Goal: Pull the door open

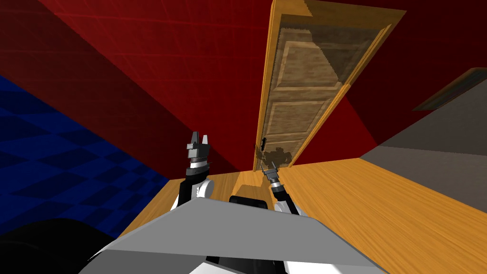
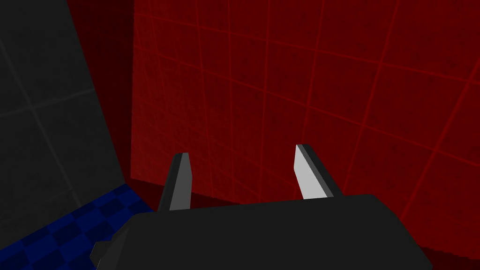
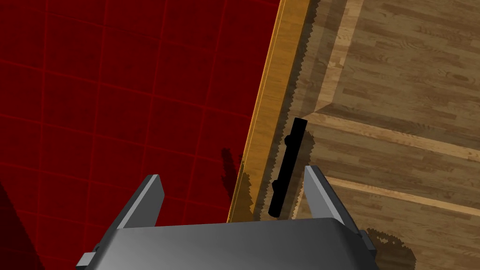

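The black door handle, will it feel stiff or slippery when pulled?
The handle looks like a thin, straight bar, so probably rigid. It seems narrow and smooth, so the open right gripper might slide along it unless it shuts squarely. It sits on a tall panelled door, so expect it to swing with some weight rather than lift free.

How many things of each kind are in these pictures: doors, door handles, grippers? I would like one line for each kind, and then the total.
door: 1, wooden, panelled
door handle: 1, black
grippers: 2, the left gripper and the right gripper, both open
Total: 4
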### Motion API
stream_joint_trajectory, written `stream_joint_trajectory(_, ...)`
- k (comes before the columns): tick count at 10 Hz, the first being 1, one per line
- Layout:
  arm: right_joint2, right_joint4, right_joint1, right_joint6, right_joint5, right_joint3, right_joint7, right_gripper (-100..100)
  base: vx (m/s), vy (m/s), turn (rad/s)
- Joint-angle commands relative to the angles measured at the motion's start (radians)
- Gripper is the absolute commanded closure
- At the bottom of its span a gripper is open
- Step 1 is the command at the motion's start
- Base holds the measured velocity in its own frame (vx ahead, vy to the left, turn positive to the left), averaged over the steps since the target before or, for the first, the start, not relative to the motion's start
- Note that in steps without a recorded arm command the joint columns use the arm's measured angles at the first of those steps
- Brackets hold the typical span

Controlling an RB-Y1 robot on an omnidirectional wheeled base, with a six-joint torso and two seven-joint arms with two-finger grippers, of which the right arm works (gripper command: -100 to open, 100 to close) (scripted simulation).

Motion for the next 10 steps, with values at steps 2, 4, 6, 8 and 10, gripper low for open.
stream_joint_trajectory(2, -0.018, 0.043, -0.017, -0.013, -0.034, 0.03, -0.052, -100, 0.107, 0.009, 0.012)
stream_joint_trajectory(4, -0.032, 0.08, -0.03, -0.026, -0.059, 0.052, -0.092, -100, 0.103, 0.013, 0.009)
stream_joint_trajectory(6, -0.045, 0.116, -0.043, -0.038, -0.084, 0.075, -0.13, -100, 0.089, 0.015, 0.011)
stream_joint_trajectory(8, -0.064, 0.167, -0.061, -0.055, -0.118, 0.106, -0.185, -100, 0.14, 0.022, 0.013)
stream_joint_trajectory(10, -0.077, 0.2, -0.074, -0.067, -0.141, 0.127, -0.221, -100, 0.111, 0.0, 0.01)
